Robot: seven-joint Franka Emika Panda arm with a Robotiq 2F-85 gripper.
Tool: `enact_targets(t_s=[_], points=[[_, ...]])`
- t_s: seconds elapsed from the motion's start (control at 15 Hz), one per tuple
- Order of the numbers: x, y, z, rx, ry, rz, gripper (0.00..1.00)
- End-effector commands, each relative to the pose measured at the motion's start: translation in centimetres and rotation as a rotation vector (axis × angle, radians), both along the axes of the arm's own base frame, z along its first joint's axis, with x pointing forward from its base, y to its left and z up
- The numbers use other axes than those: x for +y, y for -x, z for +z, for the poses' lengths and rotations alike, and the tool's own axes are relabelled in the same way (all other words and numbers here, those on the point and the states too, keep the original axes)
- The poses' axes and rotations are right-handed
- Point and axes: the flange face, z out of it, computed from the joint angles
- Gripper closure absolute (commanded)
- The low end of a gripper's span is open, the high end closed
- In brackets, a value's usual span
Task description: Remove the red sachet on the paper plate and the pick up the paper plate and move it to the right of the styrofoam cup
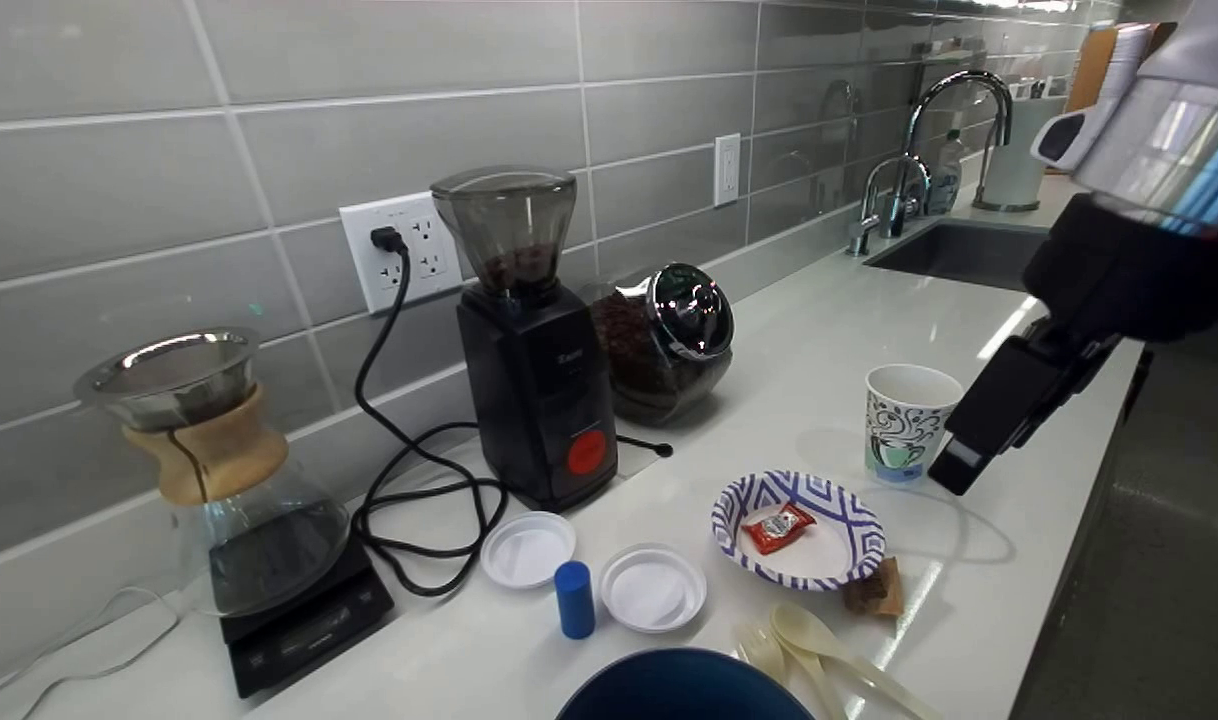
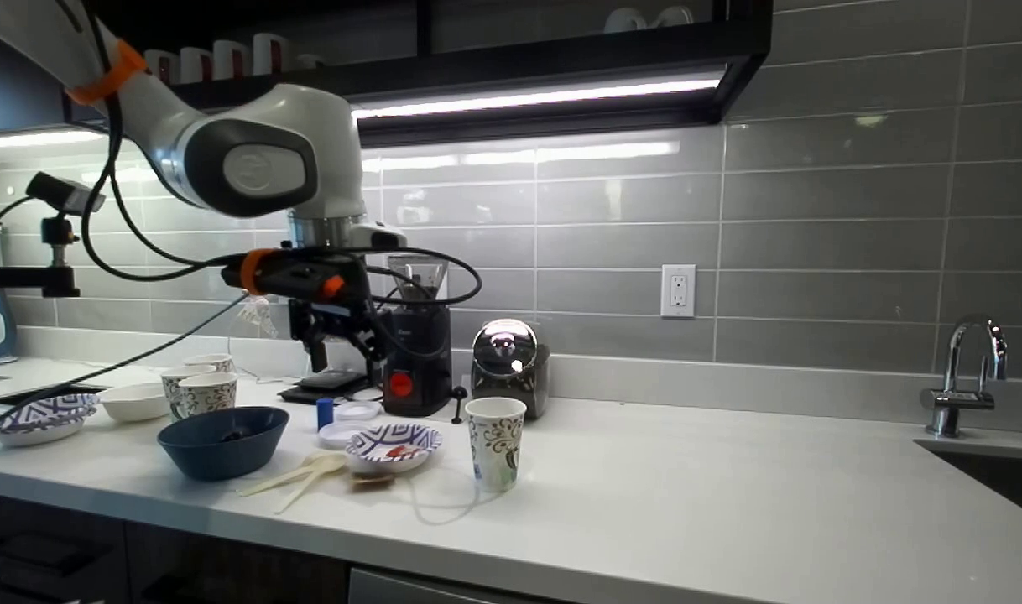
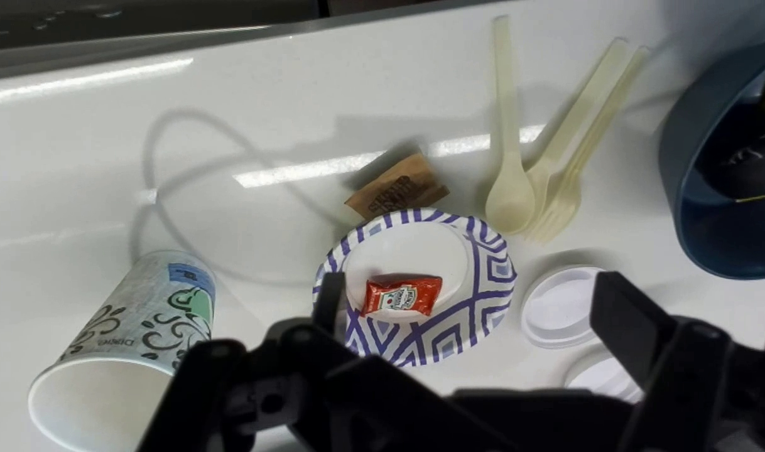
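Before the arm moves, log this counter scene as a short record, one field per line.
Grasp: black two-fingered gripper, open, holding nothing
To relocate: round paper plate with blue-patterned rim
To remove first: small red rectangular sachet, lying on the plate
Landmark: white tapered cup with teal-green print, upright, apart from the plate
Nearby: brown packet close to the plate; contact unclear
Pending: sachet removal, then plate transfer

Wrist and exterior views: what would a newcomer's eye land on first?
Probably the red sachet, bright on the paper plate, just below the center of the wrist view. Next, the open black gripper, spread across the lower half of that view. In both exterior views, the black grinder likely draws the eye too, with a red disc on its front, in front of the gray tiled wall.
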Motion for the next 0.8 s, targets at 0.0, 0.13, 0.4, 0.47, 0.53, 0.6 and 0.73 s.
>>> enact_targets(t_s=[0.0,0.13,0.4,0.47,0.53,0.6,0.73], points=[[2.7,-1.6,-2.6,-0.059,0.074,0.017,0.00],[4.2,-2.4,-3.7,-0.098,0.081,-0.018,0.00],[6.0,-4.0,-6.2,-0.061,0.081,-0.146,0.00],[6.3,-4.3,-6.8,-0.047,0.084,-0.182,0.00],[6.8,-4.5,-7.3,-0.042,0.089,-0.213,0.00],[7.2,-4.8,-7.8,-0.027,0.088,-0.239,0.00],[8.1,-5.1,-8.7,-0.002,0.097,-0.315,0.00]])
